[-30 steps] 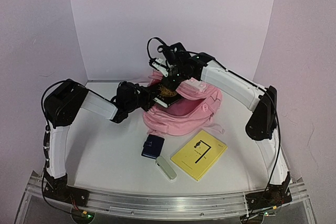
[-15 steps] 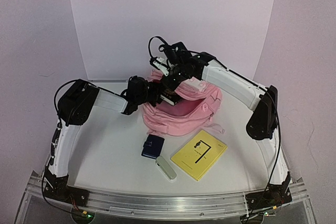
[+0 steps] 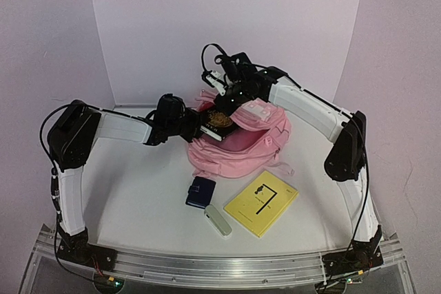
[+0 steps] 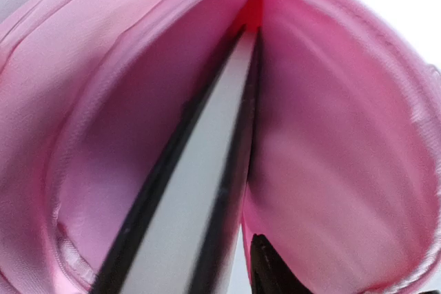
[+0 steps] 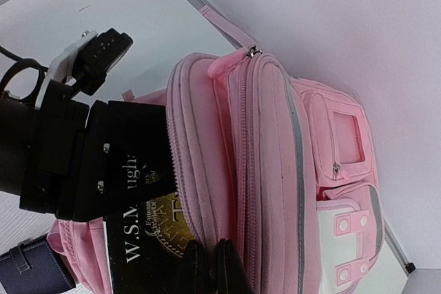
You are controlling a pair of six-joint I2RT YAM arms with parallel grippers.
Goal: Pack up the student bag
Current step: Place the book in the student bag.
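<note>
Top external: student bag (image 3: pixel 238 149) lies open at the back middle of the counter (image 3: pixel 138 191), with a black book (image 3: pixel 219 120) at its mouth.
Right jaws are together, pinching the bag's opening rim; their tips are cut off at the bottom of the right wrist view. Left jaws are at the book. Left wrist shows the book edge-on and blurred against pink lining, with only one fingertip (image 4: pixel 265 270) in frame, so clamped or loose, cannot tell. Cover lettering is partly hidden. Navy wallet (image 3: pixel 200 191), pale case (image 3: pixel 218 220) and yellow booklet (image 3: pixel 261 201) lie in front of the bag.
</note>
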